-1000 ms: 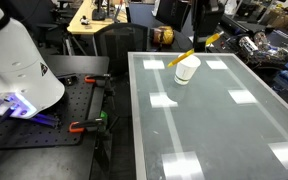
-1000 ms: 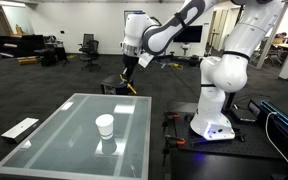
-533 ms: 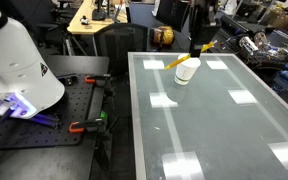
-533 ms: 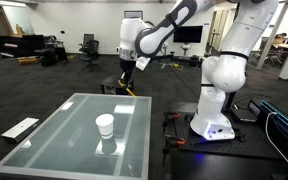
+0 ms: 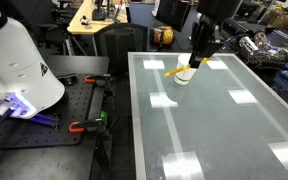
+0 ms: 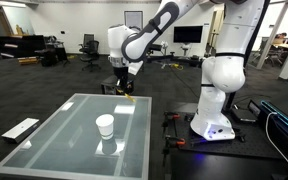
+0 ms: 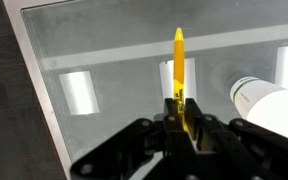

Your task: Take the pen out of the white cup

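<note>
Yellow and thin, the pen [image 7: 179, 60] sits clamped in the gripper [image 7: 185, 108]. In the wrist view we see the dark jaws drawn narrow around its lower part, with most of its length sticking out past the fingertips.

The pen is out of the white cup [image 7: 272, 106]. In the wrist view the cup is just right of the pen, and a strip of bare glass table [image 7: 104, 60] shows between them.

In an exterior view the gripper [image 5: 196, 60] hangs in front of the cup [image 5: 184, 77] and hides part of it. The pen [image 5: 176, 70] slants across near the cup's rim, so from there we cannot tell whether the two touch.

In an exterior view the cup [image 6: 105, 126] stands upright and whole on the table [image 6: 54, 135]. The gripper [image 6: 124, 87] is well above and beyond it, and the pen is too small there to make out clearly. That view alone shows the arm arching over from its white base [image 6: 219, 95], which stands off to the right of the cup.
</note>
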